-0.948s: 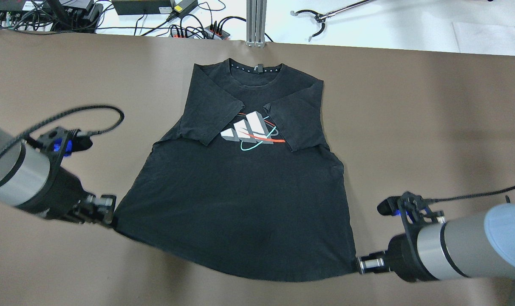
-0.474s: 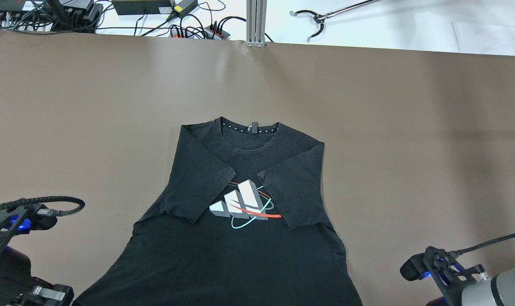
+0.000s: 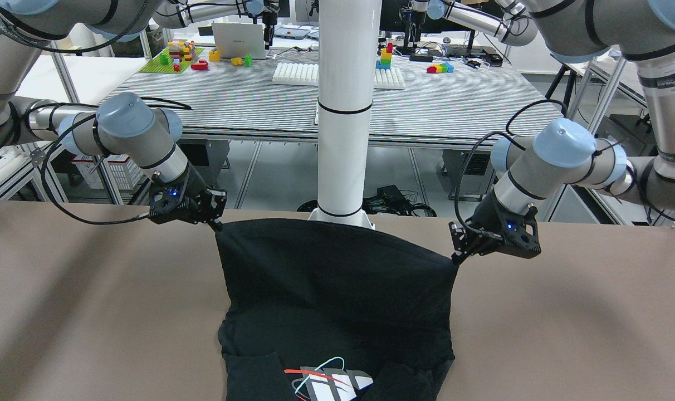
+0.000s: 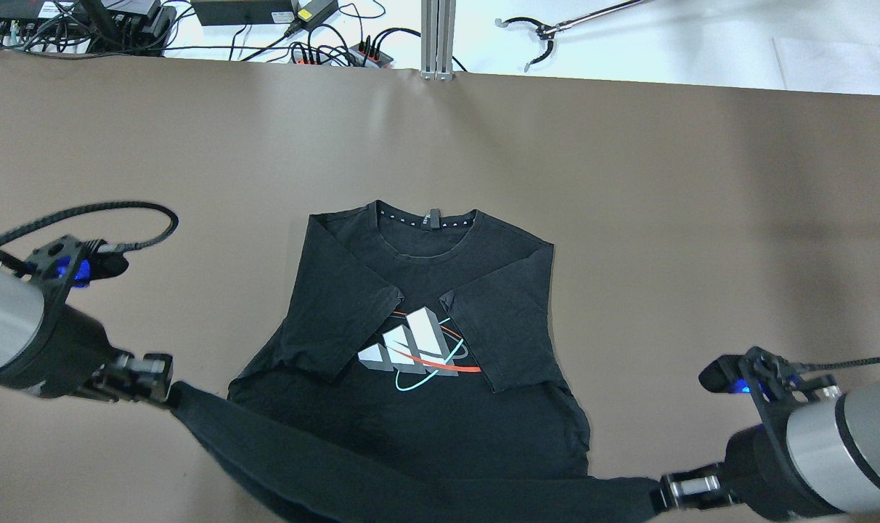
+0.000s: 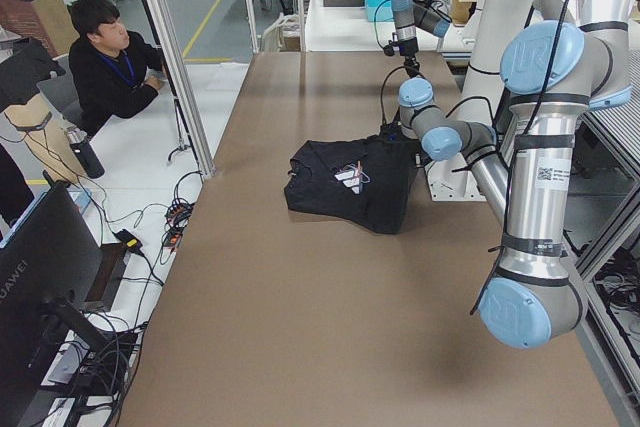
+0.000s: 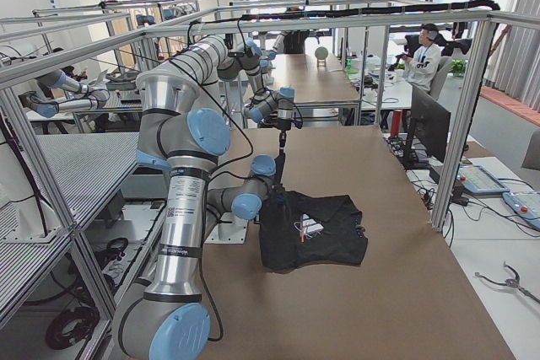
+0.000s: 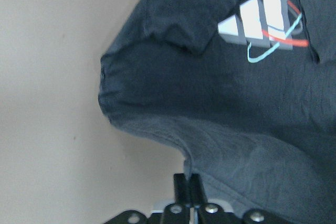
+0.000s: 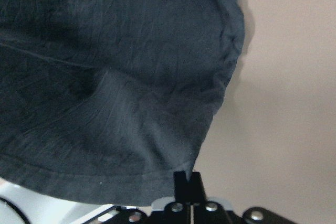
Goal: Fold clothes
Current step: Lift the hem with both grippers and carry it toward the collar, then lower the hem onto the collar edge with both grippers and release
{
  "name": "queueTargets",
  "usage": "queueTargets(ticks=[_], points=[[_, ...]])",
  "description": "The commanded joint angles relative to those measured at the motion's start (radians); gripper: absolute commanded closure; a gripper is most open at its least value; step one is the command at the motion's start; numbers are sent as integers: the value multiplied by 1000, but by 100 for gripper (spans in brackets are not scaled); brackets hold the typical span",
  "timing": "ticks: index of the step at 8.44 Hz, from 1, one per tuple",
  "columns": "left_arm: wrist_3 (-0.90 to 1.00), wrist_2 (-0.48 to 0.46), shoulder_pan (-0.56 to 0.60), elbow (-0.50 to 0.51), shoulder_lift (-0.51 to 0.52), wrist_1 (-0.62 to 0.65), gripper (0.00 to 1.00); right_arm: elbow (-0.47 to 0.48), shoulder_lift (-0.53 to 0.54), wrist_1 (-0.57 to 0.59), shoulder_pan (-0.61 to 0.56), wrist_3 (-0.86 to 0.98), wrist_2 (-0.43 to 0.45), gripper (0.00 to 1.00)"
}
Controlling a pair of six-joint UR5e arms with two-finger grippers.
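While sleeves (image 4: pixel 338 312) lie folded in, left jaws and right jaws pinch the clothes (image 4: pixel 411 428) by hem corners, seven and five o'clock; bottom fold isn't done yet.

The table (image 4: pixel 701 181) is wide and brown. Past its far edge, on a white top, lie black power strips (image 4: pixel 353 52) with many cables plugged in. There is also a black box (image 4: pixel 244 11) and a long metal grabber tool (image 4: pixel 549 33) with a claw at its end. A silver post (image 4: pixel 438 36) stands at that far edge.

Seen from the front, a thick white pole (image 3: pixel 346 111) rises from the table's back edge. Behind the pole is a striped table (image 3: pixel 454 106) with bright toy bricks (image 3: pixel 179 53), a laptop (image 3: pixel 238 40) and a white bumpy tray (image 3: pixel 296 73).

From the left side, a person (image 5: pixel 110 62) in a dark top sits off to one side of the table. A black screen (image 5: pixel 45 267) shows low in that view.
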State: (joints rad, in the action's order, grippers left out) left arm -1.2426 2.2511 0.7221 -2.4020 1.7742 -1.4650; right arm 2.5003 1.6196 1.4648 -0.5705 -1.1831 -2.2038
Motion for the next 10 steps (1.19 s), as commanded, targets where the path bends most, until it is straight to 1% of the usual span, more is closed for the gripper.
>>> queueTargets(ticks=[1,2,4,5,6,7,8,9,10], points=[[17,-45,158,186,126,-3,100,-174,-107,9,-202,3,6,100],[17,-63,183,214,151,-3,100,-198,-119,9,-250,5,6,100],[15,-68,224,239,185,-2,100,-297,-208,9,-305,3,9,100],[18,-70,230,277,210,-3,100,-328,-239,9,-307,5,44,100],[20,-74,232,328,250,-3,100,-351,-265,9,-307,5,65,100],[20,-111,232,383,296,-5,100,-372,-289,9,-307,3,75,100],[22,-123,235,450,342,-11,100,-388,-300,9,-307,3,90,100],[26,-125,246,516,370,-49,100,-412,-316,9,-307,5,110,100],[26,-127,247,588,373,-125,100,-464,-357,6,-307,3,125,100]])
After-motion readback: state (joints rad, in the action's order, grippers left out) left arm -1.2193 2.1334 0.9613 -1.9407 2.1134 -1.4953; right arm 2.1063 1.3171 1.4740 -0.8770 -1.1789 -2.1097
